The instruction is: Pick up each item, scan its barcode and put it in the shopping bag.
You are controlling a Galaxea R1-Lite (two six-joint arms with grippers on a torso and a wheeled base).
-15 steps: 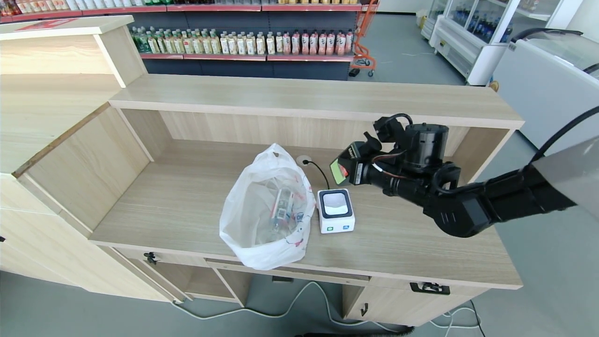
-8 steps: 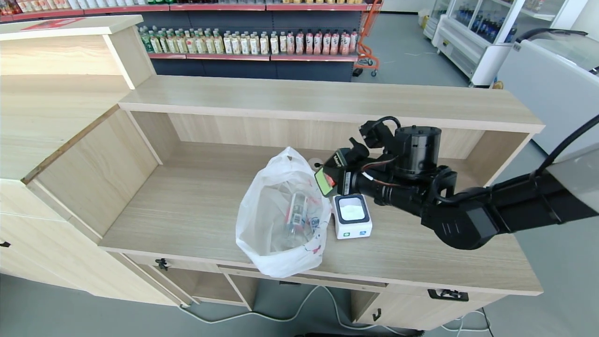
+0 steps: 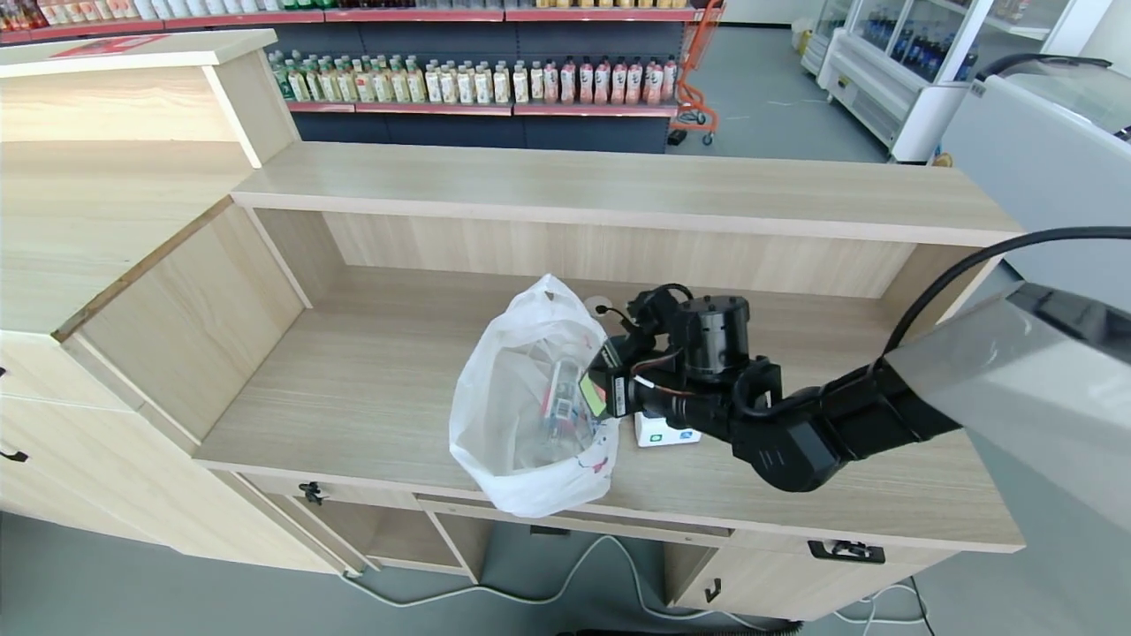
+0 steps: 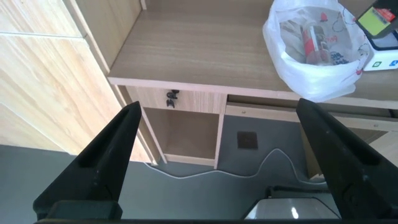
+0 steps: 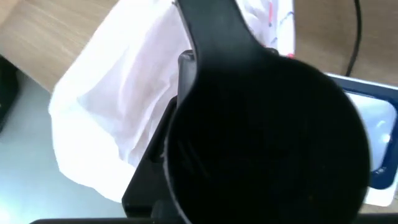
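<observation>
A white plastic shopping bag [image 3: 517, 424] stands open on the wooden counter, with a clear bottle [image 3: 559, 399] and other goods inside. My right gripper [image 3: 611, 389] is shut on a black package with a green end [image 3: 593, 395], held at the bag's right rim, over the white barcode scanner [image 3: 664, 432]. In the right wrist view the dark package [image 5: 267, 137] hides most of the bag [image 5: 112, 106] and the scanner [image 5: 376, 124]. My left gripper [image 4: 214, 168] hangs open with nothing between its fingers, off the counter's front, above the floor; the bag [image 4: 317, 46] lies far ahead of it.
The counter [image 3: 371, 389] has a raised back ledge [image 3: 618, 190] and a side wall on the left. A black cable [image 3: 618, 316] runs from the scanner to a hole at the back. Drawers and white cables [image 4: 249, 171] sit below the front edge.
The head view has shifted. My right arm has carried the black package left and down, from above the scanner to the bag's right rim.
</observation>
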